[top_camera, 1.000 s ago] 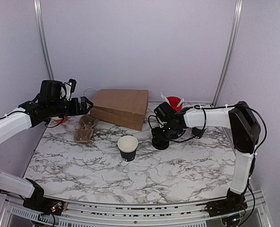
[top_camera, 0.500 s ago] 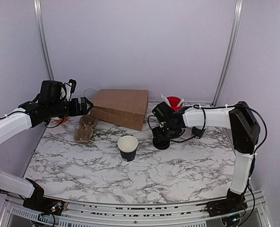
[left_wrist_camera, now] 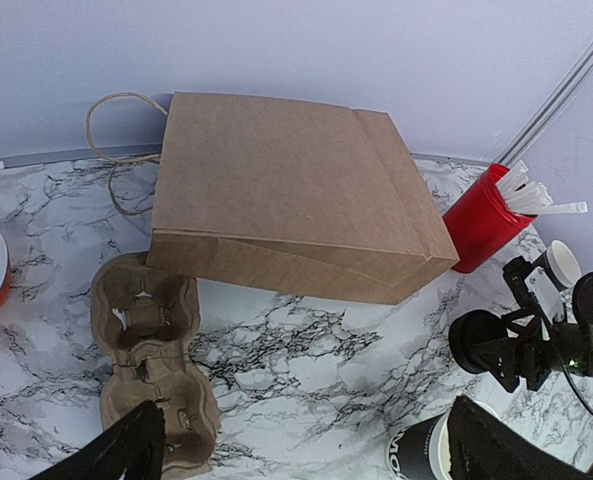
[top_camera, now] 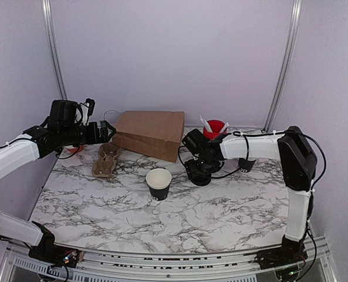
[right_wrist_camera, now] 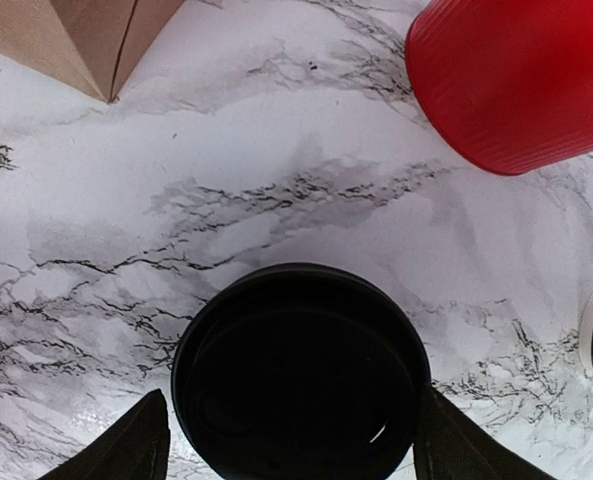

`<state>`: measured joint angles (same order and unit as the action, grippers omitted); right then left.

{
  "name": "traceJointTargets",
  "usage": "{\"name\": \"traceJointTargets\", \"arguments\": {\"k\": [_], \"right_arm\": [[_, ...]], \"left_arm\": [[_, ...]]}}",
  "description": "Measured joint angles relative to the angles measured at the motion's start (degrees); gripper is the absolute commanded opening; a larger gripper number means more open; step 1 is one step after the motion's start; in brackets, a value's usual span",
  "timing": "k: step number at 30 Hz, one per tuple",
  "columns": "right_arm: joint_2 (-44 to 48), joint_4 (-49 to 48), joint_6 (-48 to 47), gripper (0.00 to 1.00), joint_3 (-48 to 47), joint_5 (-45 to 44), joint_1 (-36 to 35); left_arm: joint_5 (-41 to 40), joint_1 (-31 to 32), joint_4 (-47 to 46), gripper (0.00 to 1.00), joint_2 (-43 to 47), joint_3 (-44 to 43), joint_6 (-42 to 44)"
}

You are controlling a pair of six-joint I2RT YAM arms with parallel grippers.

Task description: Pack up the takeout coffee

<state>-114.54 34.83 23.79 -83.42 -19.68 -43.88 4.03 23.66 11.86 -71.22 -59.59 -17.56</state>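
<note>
Upright at middle of worktop (top_camera: 220,217): takeout coffee (top_camera: 159,183), axis vertical, mouth up, near and to the left of right jaws, far nearer them than left jaws. Right jaws: spread wide astride black lid (right_wrist_camera: 301,375); cannot tell whether gripping. Left jaws: fully spread, empty, raised.

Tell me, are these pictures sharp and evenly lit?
Top external view: soft, even light, with barely any shadow beside the black cup. Left wrist view: the paper bag is sharp, while the left jaws are dark, soft-edged shapes at the bottom edge. Right wrist view: the black lid shows little detail apart from a small glint on its rim; the red cup is cropped.
</note>
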Motion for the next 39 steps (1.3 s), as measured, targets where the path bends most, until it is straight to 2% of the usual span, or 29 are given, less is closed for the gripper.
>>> {"name": "traceJointTargets", "arguments": {"k": [20,27,39], "right_arm": [[-1.14,0.90,0.02,0.65,-0.02,-2.29,0.00],[0.94,0.59,0.04,0.65,0.13,-0.92,0.50],[6.19,-3.98,0.57,0.65,6.71,5.95,4.66]], "left_arm": [[0.00,0.00,0.00,0.99,0.00,0.00,0.00],[0.00,0.00,0.00,0.99,0.00,0.00,0.02],[1.07,0.00,0.00,0.99,0.00,0.00,-0.28]]}}
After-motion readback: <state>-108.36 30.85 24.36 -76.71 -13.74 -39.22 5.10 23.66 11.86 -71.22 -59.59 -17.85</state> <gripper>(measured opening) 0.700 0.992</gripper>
